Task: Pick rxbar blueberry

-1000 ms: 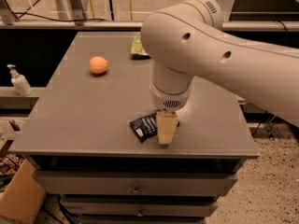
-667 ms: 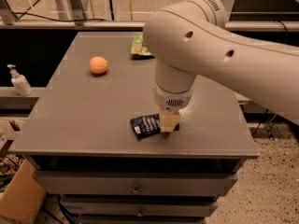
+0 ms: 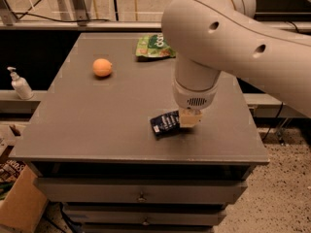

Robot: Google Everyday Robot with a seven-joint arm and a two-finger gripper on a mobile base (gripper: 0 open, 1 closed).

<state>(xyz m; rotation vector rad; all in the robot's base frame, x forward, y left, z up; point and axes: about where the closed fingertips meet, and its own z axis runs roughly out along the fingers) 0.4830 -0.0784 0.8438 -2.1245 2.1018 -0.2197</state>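
The tool (image 3: 189, 119) has sunk onto the three-o'clock end of the bar (image 3: 164, 124); its grip has closed.

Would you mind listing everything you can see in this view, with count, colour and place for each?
rxbar blueberry: one, dark navy with white lettering, flat on the table near its front edge, right of centre.
round fruit: one, orange, on the table's left rear part.
green snack bag: one, green, at the table's far edge, partly behind the arm.
table: one, grey, with drawers under the top.
pump bottle: one, white, on the ledge left of the table.
cardboard box: one, brown, on the floor at lower left.
arm: one, white, reaching in from the right over the table.
gripper: one, pale tan, pointing down at the bar's right end.
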